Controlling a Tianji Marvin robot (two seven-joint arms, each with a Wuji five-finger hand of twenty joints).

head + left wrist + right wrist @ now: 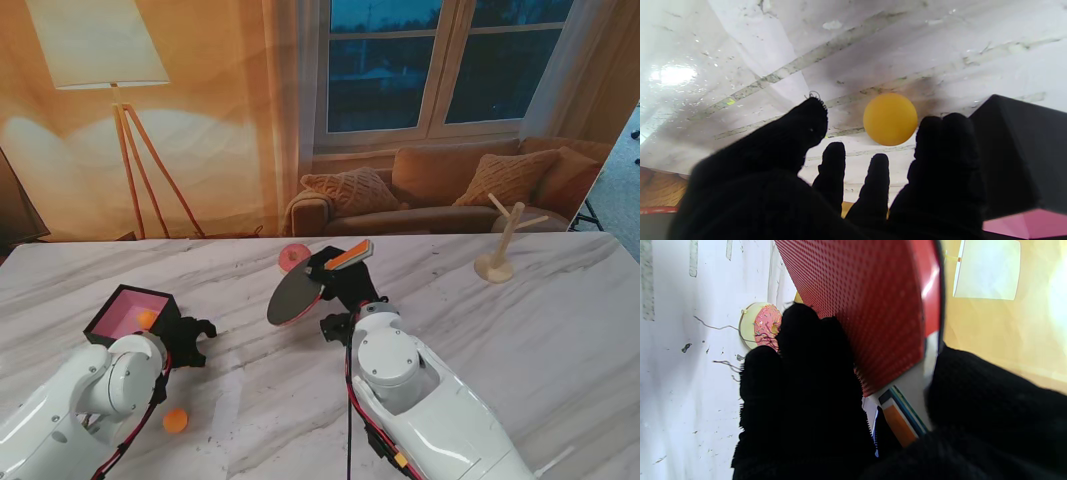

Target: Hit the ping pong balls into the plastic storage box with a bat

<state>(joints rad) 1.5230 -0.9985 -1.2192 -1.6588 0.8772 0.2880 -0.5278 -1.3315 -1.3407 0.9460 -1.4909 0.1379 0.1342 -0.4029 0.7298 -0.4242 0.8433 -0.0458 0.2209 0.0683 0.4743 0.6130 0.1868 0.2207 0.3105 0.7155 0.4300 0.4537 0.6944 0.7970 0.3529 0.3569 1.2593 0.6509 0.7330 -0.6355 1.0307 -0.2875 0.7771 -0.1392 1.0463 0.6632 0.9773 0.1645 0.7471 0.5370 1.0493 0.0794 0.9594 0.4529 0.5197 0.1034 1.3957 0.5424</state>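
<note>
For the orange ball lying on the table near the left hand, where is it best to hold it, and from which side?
Probably from above, fingers closing around the middle of the orange ball: it is round and rests free on the table. The black box stands close beside it, so the left hand should keep to the other side.

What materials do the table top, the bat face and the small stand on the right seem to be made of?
Table top: marble or a marble-look sheet, white with grey veins, glossy glare.
Bat face: red pimpled rubber, with rows of dots.
Small stand: pale bare wood, apparently matt and unpainted.
</note>
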